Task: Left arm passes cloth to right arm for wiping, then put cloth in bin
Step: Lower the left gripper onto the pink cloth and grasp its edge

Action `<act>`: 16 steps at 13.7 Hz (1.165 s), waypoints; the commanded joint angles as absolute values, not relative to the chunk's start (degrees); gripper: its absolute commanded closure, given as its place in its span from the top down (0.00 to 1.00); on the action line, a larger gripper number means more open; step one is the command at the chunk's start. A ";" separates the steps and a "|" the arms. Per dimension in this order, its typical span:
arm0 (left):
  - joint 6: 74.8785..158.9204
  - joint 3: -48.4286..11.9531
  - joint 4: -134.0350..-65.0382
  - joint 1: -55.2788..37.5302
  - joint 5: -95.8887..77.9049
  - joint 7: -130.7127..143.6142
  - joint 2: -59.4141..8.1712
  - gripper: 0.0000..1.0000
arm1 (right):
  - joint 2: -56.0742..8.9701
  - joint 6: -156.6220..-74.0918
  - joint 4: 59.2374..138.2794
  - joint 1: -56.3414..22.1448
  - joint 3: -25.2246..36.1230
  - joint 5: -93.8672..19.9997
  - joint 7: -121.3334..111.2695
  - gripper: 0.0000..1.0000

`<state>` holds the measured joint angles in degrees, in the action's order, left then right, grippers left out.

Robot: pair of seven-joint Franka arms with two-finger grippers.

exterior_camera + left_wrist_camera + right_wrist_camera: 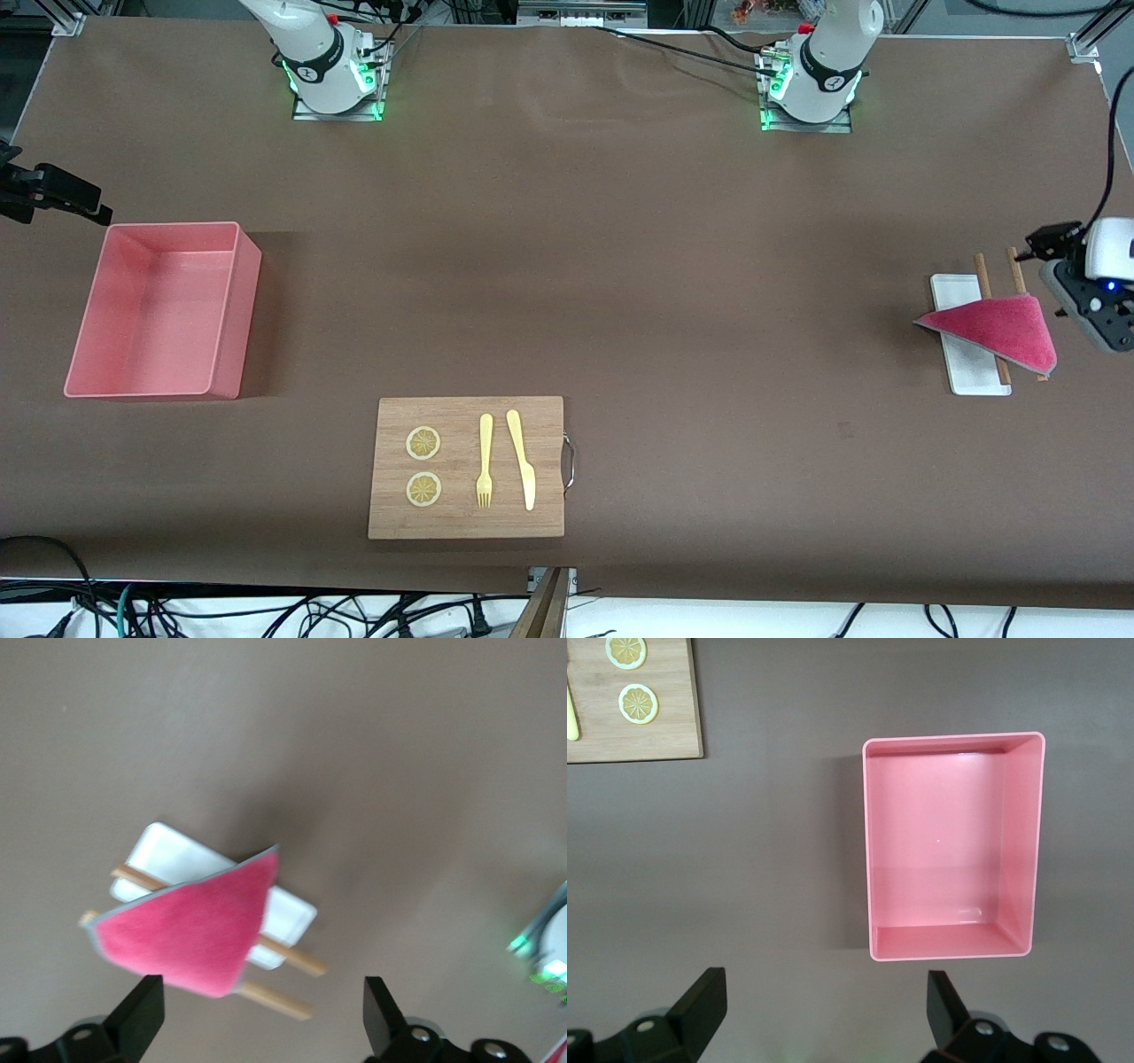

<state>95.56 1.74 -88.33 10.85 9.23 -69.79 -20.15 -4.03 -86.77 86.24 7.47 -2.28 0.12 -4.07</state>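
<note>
The crimson-pink cloth (997, 330) lies folded in a triangle across a flat white tray (955, 292) and two wooden sticks (982, 270) at the left arm's end of the table. My left gripper (1054, 241) hovers open and empty over the table edge beside it. In the left wrist view the cloth (186, 935) lies just ahead of the spread left gripper (263, 1019). The pink bin (237, 310) stands empty at the right arm's end. My right gripper (53, 195) hovers open beside it; in the right wrist view the right gripper (824, 1010) is held above the table next to the bin (1019, 842).
A wooden board (467, 523) with two lemon slices (423, 443), a yellow fork (485, 461) and a yellow knife (523, 461) lies near the front camera at mid-table. Its corner shows in the right wrist view (656, 735).
</note>
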 commanded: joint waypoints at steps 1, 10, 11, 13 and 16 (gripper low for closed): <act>99.99 1.49 -85.52 12.73 12.13 -76.09 -24.78 0.82 | -4.31 -86.13 85.34 7.73 -2.46 -0.88 -3.60 1.00; 111.27 1.41 -82.27 16.70 11.78 -91.49 -33.31 0.57 | -4.39 -86.31 85.34 7.56 -2.55 -0.88 -3.61 1.00; 111.44 1.49 -82.18 16.70 11.78 -91.49 -33.40 0.57 | -4.39 -86.31 85.43 7.56 -2.64 -1.05 -3.52 1.00; 112.58 1.49 -81.22 16.61 11.87 -91.93 -33.57 0.57 | -4.39 -86.40 85.43 7.30 -2.81 -0.88 -3.52 1.00; 115.30 1.49 -81.04 16.79 11.78 -93.95 -35.15 0.57 | -5.45 -86.66 85.52 7.21 -2.90 -0.88 -3.52 1.00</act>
<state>113.98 1.49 -83.12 16.63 11.08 -91.49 -33.16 -4.48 -86.78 86.26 7.34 -2.75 -0.02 -4.07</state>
